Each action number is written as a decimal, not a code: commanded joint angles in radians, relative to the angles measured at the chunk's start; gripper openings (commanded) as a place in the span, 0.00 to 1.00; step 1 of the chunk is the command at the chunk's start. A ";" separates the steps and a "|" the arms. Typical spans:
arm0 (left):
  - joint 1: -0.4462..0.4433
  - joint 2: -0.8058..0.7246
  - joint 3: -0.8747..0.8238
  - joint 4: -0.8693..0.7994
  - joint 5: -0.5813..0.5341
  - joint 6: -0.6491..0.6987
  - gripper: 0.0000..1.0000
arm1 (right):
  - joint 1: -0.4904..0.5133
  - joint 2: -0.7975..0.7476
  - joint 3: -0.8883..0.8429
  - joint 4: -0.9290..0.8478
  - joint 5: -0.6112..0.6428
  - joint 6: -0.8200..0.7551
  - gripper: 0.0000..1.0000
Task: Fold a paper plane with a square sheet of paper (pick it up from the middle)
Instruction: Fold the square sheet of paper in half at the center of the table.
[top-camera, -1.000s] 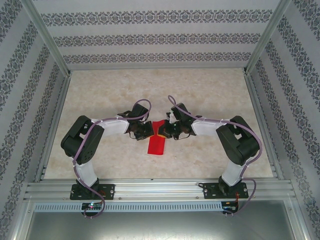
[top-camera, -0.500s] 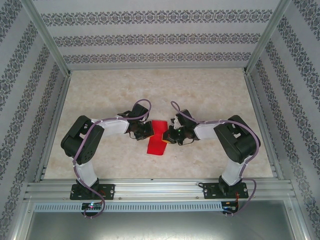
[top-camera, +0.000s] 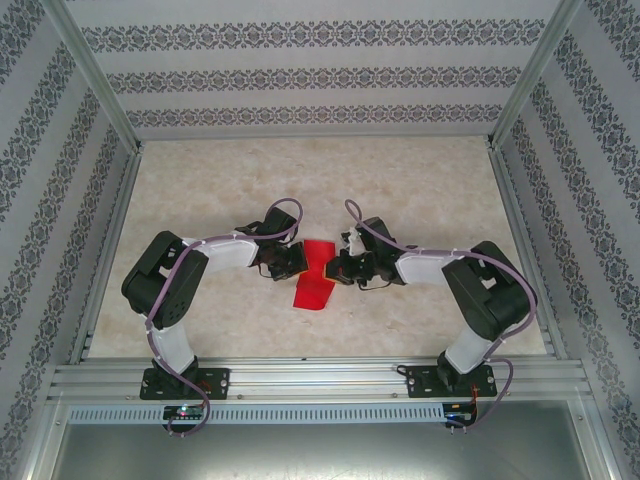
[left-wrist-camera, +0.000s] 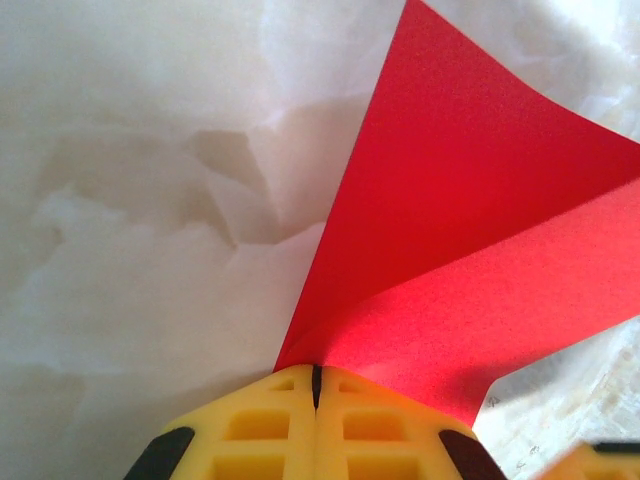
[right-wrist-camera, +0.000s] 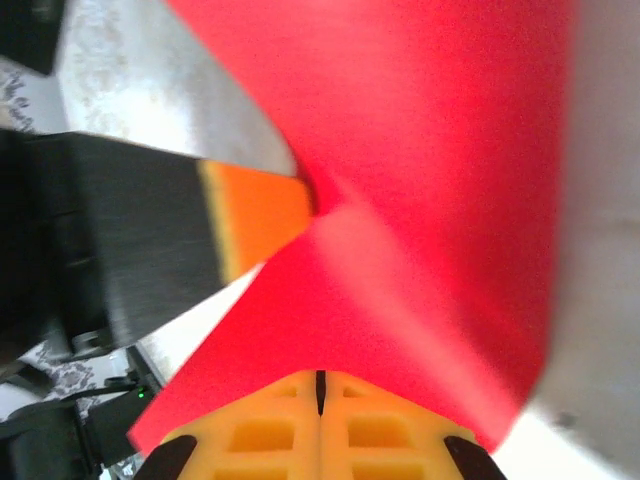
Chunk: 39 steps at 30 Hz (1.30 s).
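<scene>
At centre, left tool (top-camera: 297, 262) and right tool (top-camera: 333, 270) pinch the seemingly bent square sheet of paper (top-camera: 314, 288).

There is one square sheet of paper (top-camera: 313, 282), bright red, and one marbled table (top-camera: 420, 190). Two arms are counted, with two grippers: the left gripper (top-camera: 296, 262) and the right gripper (top-camera: 336, 268). Each has two yellow fingers (left-wrist-camera: 270, 420).

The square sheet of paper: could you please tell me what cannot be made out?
Top external: parts of the left and right edges of the square sheet of paper, covered by the left hand and right hand.
Left wrist: its right side, cut off by the frame edge.
Right wrist: blurred; its top cut off.
</scene>
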 joint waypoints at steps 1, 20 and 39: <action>-0.008 0.021 -0.023 -0.070 -0.038 0.019 0.00 | 0.019 0.002 -0.037 0.023 -0.006 0.002 0.00; -0.009 0.020 -0.022 -0.074 -0.036 0.024 0.00 | 0.066 -0.055 -0.098 0.073 0.021 0.012 0.00; -0.008 0.015 -0.023 -0.078 -0.040 0.026 0.00 | 0.116 -0.051 -0.188 0.188 0.025 0.048 0.00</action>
